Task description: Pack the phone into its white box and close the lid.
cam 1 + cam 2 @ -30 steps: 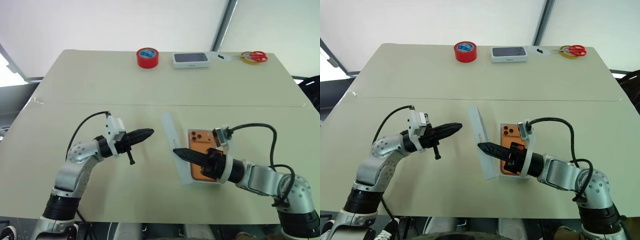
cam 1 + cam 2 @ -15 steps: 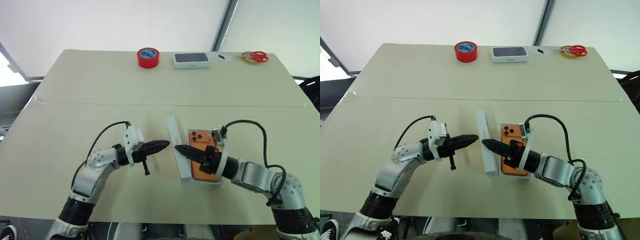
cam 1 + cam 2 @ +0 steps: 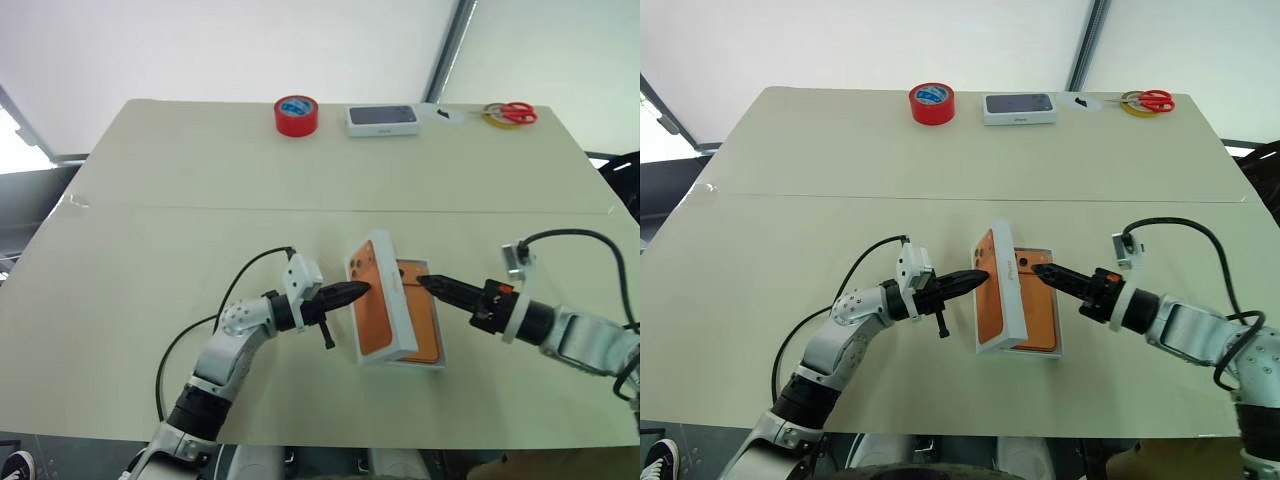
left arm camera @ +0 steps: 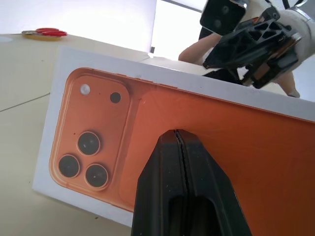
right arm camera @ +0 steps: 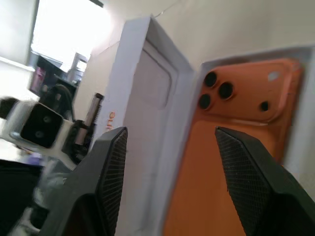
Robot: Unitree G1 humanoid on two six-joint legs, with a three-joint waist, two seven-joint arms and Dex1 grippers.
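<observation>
Left eye view: the phone (image 3: 425, 322) lies camera side up in the white box (image 3: 437, 365), near the front edge of the table (image 3: 150, 200). The lid (image 3: 376, 300) stands tilted over the box's left long side, printed orange face turned toward my left arm, hollow side toward the phone. It is not down on the box.

My left gripper (image 3: 362, 289) has its two fingers pressed together, holding nothing; the tip sits against the lid's printed face. Left wrist view confirms: fingers (image 4: 162, 182) shut in a single seam, lid picture directly ahead.

My right gripper (image 3: 432, 284) is over the phone's right half, pointing at the lid's inner side, apart from it. Right wrist view shows its fingers (image 5: 246, 172) spread wide, nothing between them, phone and lid interior beyond.

Far edge of table: red tape roll (image 3: 296, 114), white box with dark grey top (image 3: 382, 119), scissors (image 3: 512, 112). All well apart from the work.
</observation>
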